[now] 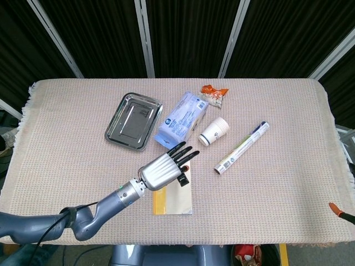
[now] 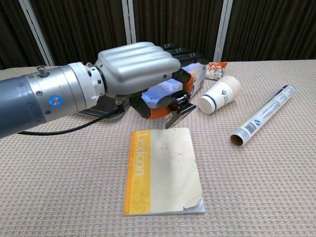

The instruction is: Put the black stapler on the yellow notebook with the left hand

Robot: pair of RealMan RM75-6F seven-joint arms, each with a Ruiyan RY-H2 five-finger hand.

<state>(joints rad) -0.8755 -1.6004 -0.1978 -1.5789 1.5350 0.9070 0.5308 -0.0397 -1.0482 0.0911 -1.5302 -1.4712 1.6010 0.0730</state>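
One left hand (image 2: 140, 66) grips black stapler (image 2: 178, 112) (fingers curled) | above yellow notebook (image 2: 163, 170)

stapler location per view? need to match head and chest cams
Head view: black stapler centre, held under the left hand, over the yellow notebook's top edge.
Chest view: stapler upper centre, just above the notebook.
Shared landmark: paper cup.

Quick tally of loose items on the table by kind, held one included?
stapler (held by left hand): 1
notebook: 1
metal tray: 1
tissue pack: 1
snack packet: 1
paper cup stack: 1
tube: 1
Total: 7
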